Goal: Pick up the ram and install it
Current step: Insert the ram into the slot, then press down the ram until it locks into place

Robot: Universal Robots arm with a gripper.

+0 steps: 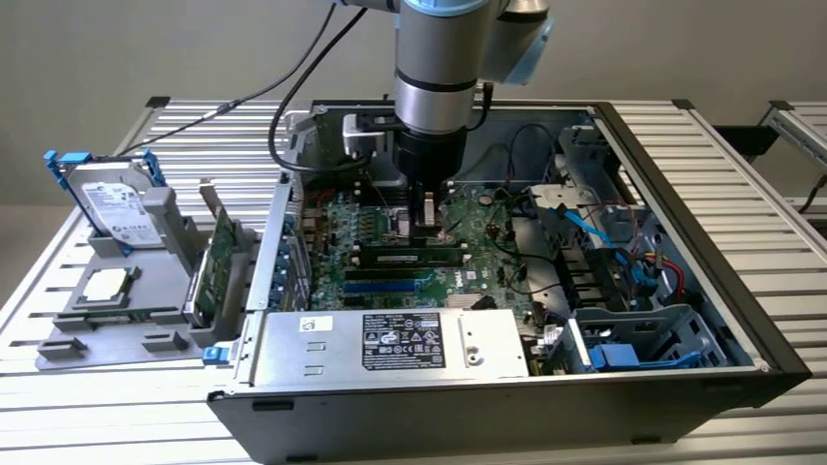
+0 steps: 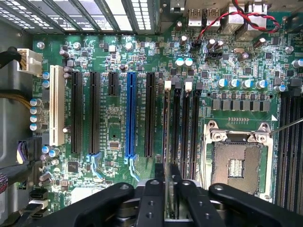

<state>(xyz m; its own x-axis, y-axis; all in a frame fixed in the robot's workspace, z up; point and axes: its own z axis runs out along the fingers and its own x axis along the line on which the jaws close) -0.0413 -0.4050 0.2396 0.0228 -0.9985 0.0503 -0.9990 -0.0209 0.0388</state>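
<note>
1. The arm reaches down into the open computer case (image 1: 723,320) on the worktop (image 1: 723,145). The end effector (image 1: 423,215) hangs low over the motherboard (image 2: 113,137), near the middle of the case.
2. In the wrist view the ram (image 2: 165,142) shows edge-on as a thin strip. It stands on its long edge and runs straight out from the middle of the end effector (image 2: 167,182).
3. Key relation: there is no offset to either side. The ram sits dead centre in the end effector, directly beneath the wrist.
4. Long axis: the ram runs parallel to the black memory slots (image 2: 183,132) and over the one nearest the blue slot (image 2: 130,118). In the exterior view I judge that line as 9 to 3 o'clock.
5. The empty processor socket (image 2: 235,165) lies beside that slot group, toward 12 o'clock of the end effector in the exterior view.
6. Grip: the end effector straddles the ram, but I cannot tell whether it is clenched on the ram or just around it.
7. I cannot tell whether the ram is seated in its slot or only resting above it.
</note>
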